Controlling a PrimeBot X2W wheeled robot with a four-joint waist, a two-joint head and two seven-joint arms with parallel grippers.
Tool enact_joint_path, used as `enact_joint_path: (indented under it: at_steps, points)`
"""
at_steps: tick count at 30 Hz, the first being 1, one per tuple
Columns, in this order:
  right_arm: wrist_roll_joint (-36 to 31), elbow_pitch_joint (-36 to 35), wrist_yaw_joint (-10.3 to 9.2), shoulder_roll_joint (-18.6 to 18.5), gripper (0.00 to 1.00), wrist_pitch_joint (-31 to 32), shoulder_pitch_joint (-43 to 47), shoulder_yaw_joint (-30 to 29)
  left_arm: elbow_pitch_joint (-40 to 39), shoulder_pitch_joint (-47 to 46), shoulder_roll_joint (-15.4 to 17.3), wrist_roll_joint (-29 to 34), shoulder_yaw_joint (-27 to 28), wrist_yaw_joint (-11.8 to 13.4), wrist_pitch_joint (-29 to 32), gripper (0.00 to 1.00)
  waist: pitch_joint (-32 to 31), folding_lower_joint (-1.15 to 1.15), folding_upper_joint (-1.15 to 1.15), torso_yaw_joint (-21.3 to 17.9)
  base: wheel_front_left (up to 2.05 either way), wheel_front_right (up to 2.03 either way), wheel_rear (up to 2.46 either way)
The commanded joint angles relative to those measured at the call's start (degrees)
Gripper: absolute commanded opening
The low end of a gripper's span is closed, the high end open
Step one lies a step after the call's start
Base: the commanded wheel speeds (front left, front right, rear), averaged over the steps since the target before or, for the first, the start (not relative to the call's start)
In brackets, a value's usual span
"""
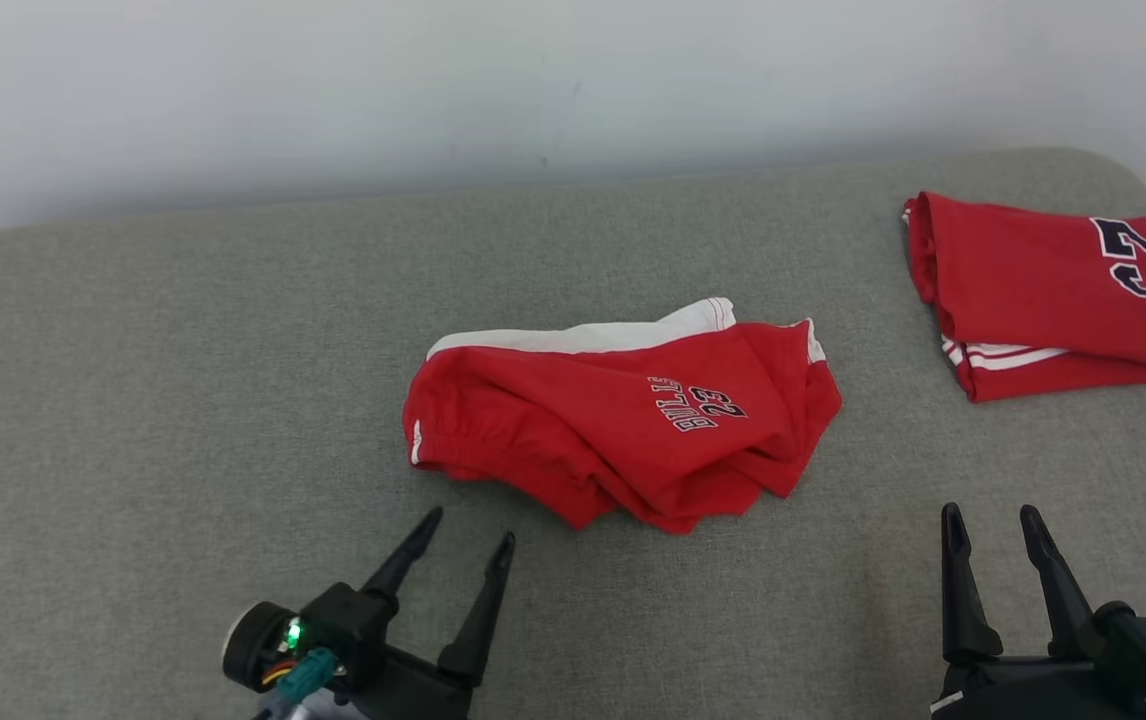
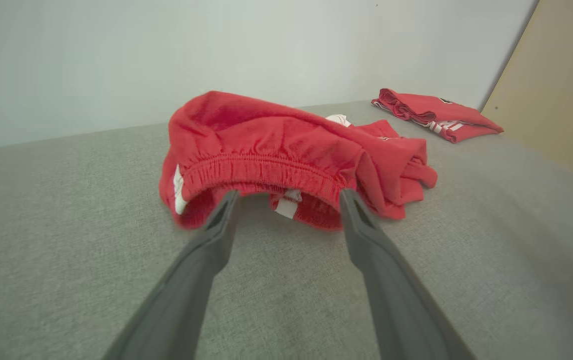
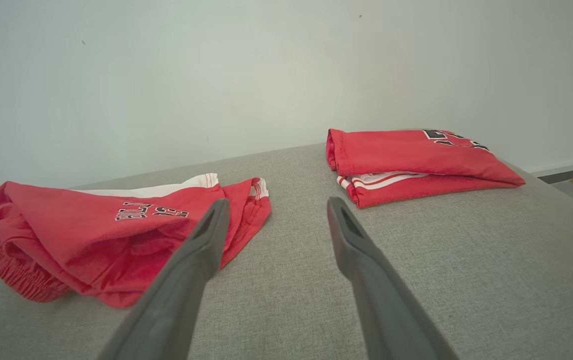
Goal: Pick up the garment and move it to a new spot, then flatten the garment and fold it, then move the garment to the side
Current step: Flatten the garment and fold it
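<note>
- Left gripper (image 1: 470,525): low at the near left, its two fingers spread wide with nothing between them, tips aimed at the shorts (image 1: 613,420).
- In the left wrist view the tips frame the elastic waistband. In the head view a thin strip of grey shows between tips and cloth, so they are near but not touching.
- Right gripper (image 1: 990,510): low at the near right, fingers likewise spread and empty, over bare cushion (image 1: 183,400). It is well apart from the shorts, and in its wrist view it points at the gap between the two garments.
- Shorts: red with a white side band, lying in a rumpled heap at the middle of the cushion.
  - The waistband end is to the left, gathered and partly open toward the left gripper.
  - The leg ends are bunched to the right.
  - A dark "23" and some lettering lie on top, upside down in the head view.
- Jersey (image 1: 1033,280): red, folded flat at the far right of the cushion. A large dark number shows on top and white stripes at the near edge. It is well apart from the shorts.
- Cushion: grey weave, with a rounded far right corner.
- Wall (image 1: 433,80): pale and plain, directly behind the cushion.
- Board (image 2: 556,75): tan, at the right edge of the left wrist view.
</note>
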Motion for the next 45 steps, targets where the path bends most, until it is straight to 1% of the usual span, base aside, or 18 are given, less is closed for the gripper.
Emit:
enact_joint_path:
  at_steps: [1,7,14,21,22,23,29,35,40,45]
  points:
    - [0.3,0.15,0.04,0.01,1.0,-0.38,-0.56,0.1,0.41,-0.92,-0.06,-0.45,-0.54,0.1,-0.16,1.0,1.04,-0.01,0.0,-0.91,0.0,0.0,0.0]
    - [0.9,0.84,0.04,0.01,1.0,-1.11,-2.35,0.8,4.67,-3.67,-0.11,-2.59,-4.54,0.11,-0.16,1.0,3.44,-0.01,0.0,-3.11,0.0,0.0,0.0]
    - [1.42,1.55,0.04,0.02,1.0,-2.15,-3.88,0.99,8.59,-8.48,-0.07,-4.59,-6.89,0.11,-0.16,1.0,6.09,-0.01,0.0,-6.25,0.0,0.0,0.0]
    - [2.13,2.43,0.04,0.02,1.0,-2.95,-4.52,1.26,11.27,-12.15,0.26,-6.34,-8.75,0.11,-0.16,1.0,7.17,-0.01,0.0,-8.58,0.0,0.0,0.0]
    - [2.17,2.53,0.04,0.02,1.0,-3.08,-4.51,1.21,11.25,-12.72,0.3,-6.54,-8.82,0.11,-0.16,0.44,7.18,-0.01,0.0,-8.7,0.0,0.0,0.0]
    - [2.23,2.64,0.03,0.02,1.0,-3.22,-4.48,0.97,11.01,-12.95,0.28,-7.0,-8.62,0.11,-0.16,0.0,7.14,-0.01,0.0,-8.75,0.0,0.0,0.0]
    - [2.27,3.03,0.04,0.02,1.0,-3.46,-3.41,-0.49,8.44,-12.63,0.83,-7.15,-8.35,0.11,-0.16,0.0,6.2,-0.01,0.0,-7.23,0.0,0.0,0.0]
    - [1.82,3.88,0.04,0.02,1.0,-3.65,-2.71,-1.01,1.81,-10.05,2.85,-6.8,-8.36,0.11,-0.17,0.0,3.57,-0.01,0.0,-2.41,0.0,0.0,0.0]
    - [1.43,4.69,0.04,0.0,1.0,-3.62,-2.41,-1.08,-3.65,-6.63,6.26,-6.78,-9.15,0.22,0.4,0.0,0.57,-0.01,0.0,1.63,0.0,0.0,0.0]
    - [1.12,4.79,0.04,0.0,1.0,-3.31,-1.55,-1.78,-10.36,-1.36,10.21,-8.09,-8.75,1.66,3.66,0.0,-1.35,-0.01,0.0,4.52,0.0,0.0,0.0]
